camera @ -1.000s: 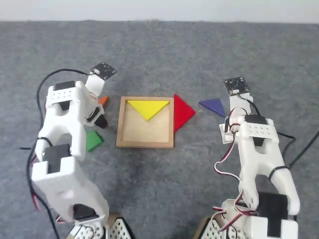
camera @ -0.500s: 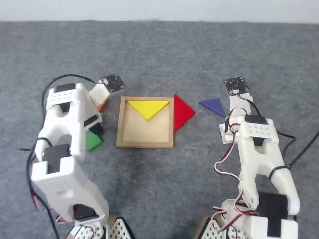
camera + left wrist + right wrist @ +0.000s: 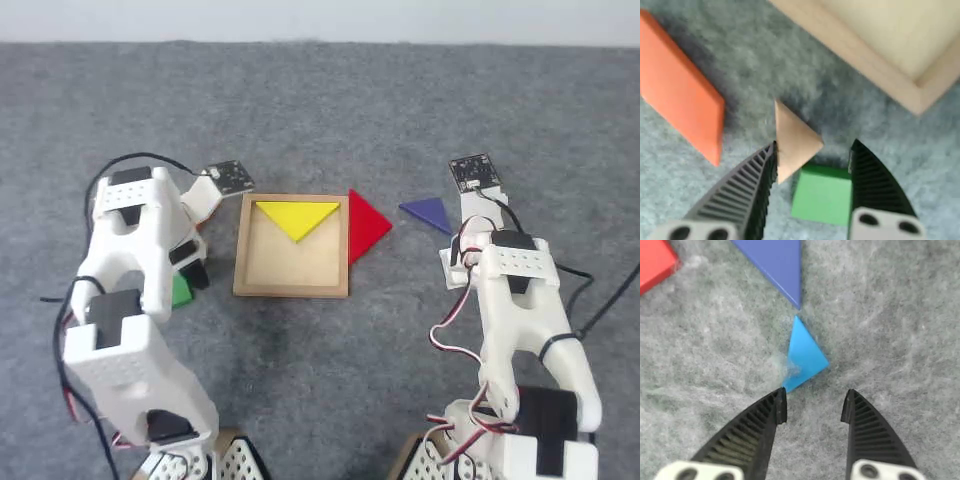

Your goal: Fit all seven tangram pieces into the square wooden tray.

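Centrally in the high view lies the square wooden tray, with a yellow triangle inside against its upper rim. A red triangle lies outside, touching its right rim, and a purple triangle sits farther right. Left of the tray, the left gripper stands released, jaws spread over a tan triangle and a green square, with an orange piece nearby. The right gripper is likewise released, jaws apart just beside a light blue triangle.
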`<action>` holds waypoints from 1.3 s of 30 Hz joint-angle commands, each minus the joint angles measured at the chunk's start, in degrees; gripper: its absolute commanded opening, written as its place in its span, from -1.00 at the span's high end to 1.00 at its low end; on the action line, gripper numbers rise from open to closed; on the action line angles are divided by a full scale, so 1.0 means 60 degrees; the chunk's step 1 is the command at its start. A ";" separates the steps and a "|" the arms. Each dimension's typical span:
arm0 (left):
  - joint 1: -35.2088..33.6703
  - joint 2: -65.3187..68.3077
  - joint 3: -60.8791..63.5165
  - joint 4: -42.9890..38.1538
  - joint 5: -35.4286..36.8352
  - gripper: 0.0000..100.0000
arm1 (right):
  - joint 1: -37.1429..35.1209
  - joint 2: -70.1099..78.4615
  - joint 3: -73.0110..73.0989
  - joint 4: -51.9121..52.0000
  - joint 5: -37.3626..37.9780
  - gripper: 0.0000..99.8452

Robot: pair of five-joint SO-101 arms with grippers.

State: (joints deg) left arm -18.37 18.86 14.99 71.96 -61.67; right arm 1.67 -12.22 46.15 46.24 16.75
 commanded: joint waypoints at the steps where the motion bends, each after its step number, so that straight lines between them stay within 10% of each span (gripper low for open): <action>1: 0.0381 -0.0088 -0.0344 -0.0322 0.0733 0.56 | 0.0037 -0.0081 -0.0059 -0.0125 -0.0103 0.62; 39: 0.0059 0.0117 -0.0359 0.0337 0.1114 0.65 | 0.0081 -0.0081 -0.0059 -0.0168 -0.0103 0.62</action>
State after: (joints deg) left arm -17.23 20.35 14.90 72.66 -59.38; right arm 1.67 -12.22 46.15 46.24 16.75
